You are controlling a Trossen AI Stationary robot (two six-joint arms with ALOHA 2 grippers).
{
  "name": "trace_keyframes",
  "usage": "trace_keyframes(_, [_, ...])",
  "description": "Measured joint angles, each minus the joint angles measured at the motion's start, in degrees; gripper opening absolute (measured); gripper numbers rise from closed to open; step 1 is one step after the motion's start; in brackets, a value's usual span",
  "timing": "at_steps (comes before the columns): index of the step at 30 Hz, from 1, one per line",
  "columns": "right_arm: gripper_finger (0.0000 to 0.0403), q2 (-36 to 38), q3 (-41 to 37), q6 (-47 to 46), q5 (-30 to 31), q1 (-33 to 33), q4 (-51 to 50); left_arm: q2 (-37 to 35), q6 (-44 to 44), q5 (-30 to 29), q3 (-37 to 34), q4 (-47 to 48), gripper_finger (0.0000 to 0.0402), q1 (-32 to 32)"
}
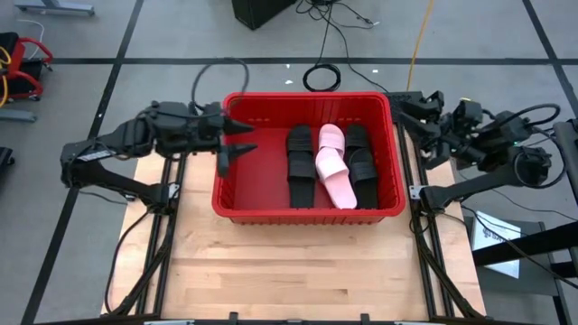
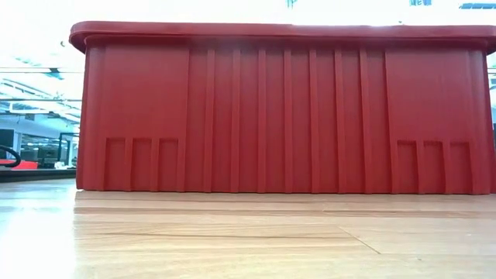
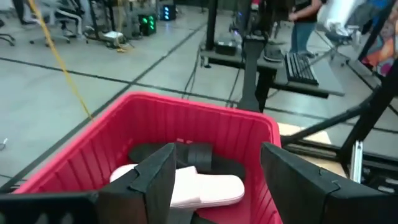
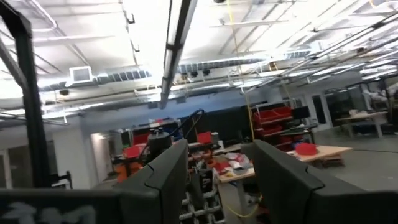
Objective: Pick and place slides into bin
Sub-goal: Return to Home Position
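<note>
Fingers (image 3: 155,177) of left gripper (image 1: 251,138) spread wide, empty, over the bin's (image 1: 237,194) left wall; right gripper (image 4: 219,147) likewise parted beside its right rim; slides (image 1: 332,167) lie inside

I see the bright red bin (image 1: 307,214) sitting upright on the far half of the wooden surface (image 1: 289,271), with its thick rim level and its outer wall ribbed. All six slides lie inside it, crowded toward my right side in three rows. The left black slides (image 1: 300,169) lie end to end. Beside them are the pale pink slides (image 1: 337,183), the nearer one skewed. The right black slides (image 1: 363,170) lie by the right wall.
</note>
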State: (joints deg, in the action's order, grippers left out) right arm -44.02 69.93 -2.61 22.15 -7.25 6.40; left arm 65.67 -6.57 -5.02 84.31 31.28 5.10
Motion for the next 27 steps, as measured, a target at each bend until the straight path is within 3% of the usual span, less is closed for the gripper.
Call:
trace_keyframes(7, [0.0169, 1.17, 0.02, -0.63, -1.36, 0.07, 0.15, -5.92, 0.02, -4.14, 0.0, -0.88, 0.0227, 0.0])
trace_keyframes(16, [0.0169, -0.02, 0.02, -1.25, -1.36, 0.04, -0.43, -9.72, -4.76, -3.33, 0.0, -1.38, 0.0227, 0.0])
trace_keyframes(22, [0.0169, -0.29, 0.02, -3.61, -1.35, 0.04, -1.65, -9.52, -10.3, 2.62, 0.0, 1.59, 0.0227, 0.0])
trace_keyframes(27, [0.0169, 0.36, -0.08, -2.51, -1.34, 0.04, -1.37, -9.56, -11.06, -0.77, -0.07, 3.19, 0.0228, 0.0])
